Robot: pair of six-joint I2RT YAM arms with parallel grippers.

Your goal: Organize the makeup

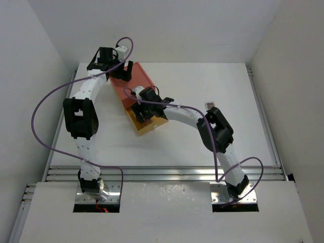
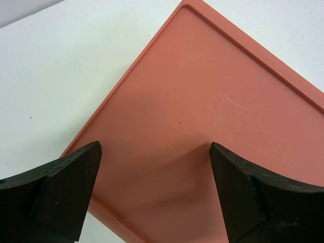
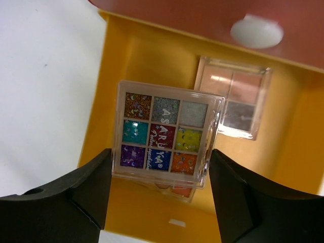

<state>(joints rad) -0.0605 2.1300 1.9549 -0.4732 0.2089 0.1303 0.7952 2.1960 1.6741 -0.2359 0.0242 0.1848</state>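
Note:
A clear palette of multicoloured glitter squares [image 3: 162, 132] hangs over the open yellow drawer [image 3: 147, 212], and my right gripper [image 3: 161, 152] is shut on its two side edges. Under it lies another palette [image 3: 182, 190], only its orange-pink corner showing. A pink-brown palette [image 3: 234, 96] rests further in. From above, the right gripper [image 1: 144, 114] sits over the drawer [image 1: 152, 127] of the orange-red box [image 1: 139, 81]. My left gripper [image 1: 120, 71] stands open at the box's far end. Its fingers [image 2: 76, 182] spread wide over the lid [image 2: 212, 101], nothing between them.
The box lies slantwise left of the white table's [image 1: 202, 142] middle. A small pale item [image 1: 209, 105] lies on the table by the right arm's elbow. A blurred white oval [image 3: 256, 31] shows at the box's front edge above the drawer.

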